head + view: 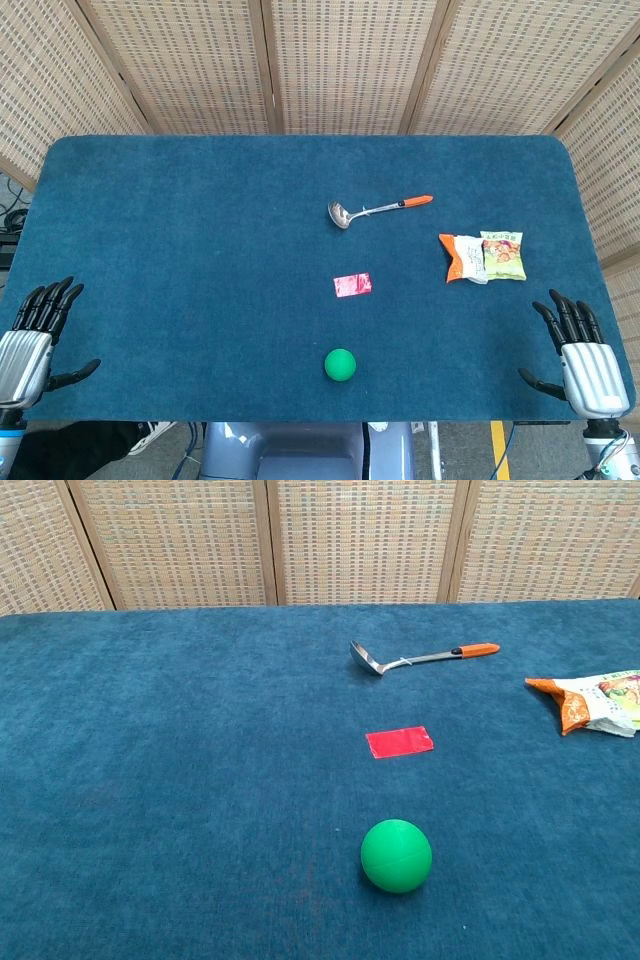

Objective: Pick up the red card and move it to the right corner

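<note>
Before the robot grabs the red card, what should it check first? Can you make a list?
1. Card lying flat and uncovered on the table: ok.
2. Nothing touching the card; ball nearer the robot, ladle farther away, both apart from it: ok.
3. Right hand holding nothing, fingers apart: ok.
4. Left hand holding nothing and off to the side: ok.
5. Path from card to the right side; snack bags lie there, so the far right corner route passes near them: not ok.
6. Card thin enough to pinch off the cloth easily: cannot tell.
</note>
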{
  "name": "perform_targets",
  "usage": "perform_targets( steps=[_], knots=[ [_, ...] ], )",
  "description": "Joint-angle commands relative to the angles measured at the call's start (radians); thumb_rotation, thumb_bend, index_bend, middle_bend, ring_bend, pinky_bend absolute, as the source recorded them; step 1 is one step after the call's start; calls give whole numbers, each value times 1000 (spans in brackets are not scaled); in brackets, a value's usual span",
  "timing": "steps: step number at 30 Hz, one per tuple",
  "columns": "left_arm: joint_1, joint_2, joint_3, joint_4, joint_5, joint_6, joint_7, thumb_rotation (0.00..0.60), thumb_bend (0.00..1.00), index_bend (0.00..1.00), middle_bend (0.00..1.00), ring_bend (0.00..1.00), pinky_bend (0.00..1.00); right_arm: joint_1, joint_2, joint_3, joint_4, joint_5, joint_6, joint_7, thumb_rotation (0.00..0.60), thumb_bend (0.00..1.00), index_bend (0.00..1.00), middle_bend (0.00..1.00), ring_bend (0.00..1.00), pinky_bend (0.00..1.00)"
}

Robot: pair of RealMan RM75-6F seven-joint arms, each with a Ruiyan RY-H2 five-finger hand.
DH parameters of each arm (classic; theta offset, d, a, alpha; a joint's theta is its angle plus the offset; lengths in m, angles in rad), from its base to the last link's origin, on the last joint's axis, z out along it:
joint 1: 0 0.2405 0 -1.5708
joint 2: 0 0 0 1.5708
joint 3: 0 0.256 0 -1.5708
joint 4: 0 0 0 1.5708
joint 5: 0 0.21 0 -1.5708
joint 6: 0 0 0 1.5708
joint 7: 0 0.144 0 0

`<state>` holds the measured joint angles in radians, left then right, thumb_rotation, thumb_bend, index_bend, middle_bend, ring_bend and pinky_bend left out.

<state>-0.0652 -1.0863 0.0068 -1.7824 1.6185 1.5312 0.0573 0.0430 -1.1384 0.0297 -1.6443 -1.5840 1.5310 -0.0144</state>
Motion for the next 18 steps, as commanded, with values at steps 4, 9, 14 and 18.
perform_targets(
  steps=[4,9,14,18],
  knots=[
    [0,0,1,1,-1,-2,0,600,51,0,0,0,0,0,0,0,0,0,0,1,600,180,105,0,0,0],
    [0,0,0,1,-2,-1,-3,600,51,0,0,0,0,0,1,-2,-2,-3,0,0,600,182,105,0,0,0],
    [-2,0,-1,5,-4,-4,-7,600,51,0,0,0,0,2,0,-2,-5,-6,-1,-4,600,182,104,0,0,0],
    [-3,-1,-2,7,-4,-4,-8,600,51,0,0,0,0,1,-1,-1,-9,-6,3,-8,600,182,105,0,0,0]
  ],
)
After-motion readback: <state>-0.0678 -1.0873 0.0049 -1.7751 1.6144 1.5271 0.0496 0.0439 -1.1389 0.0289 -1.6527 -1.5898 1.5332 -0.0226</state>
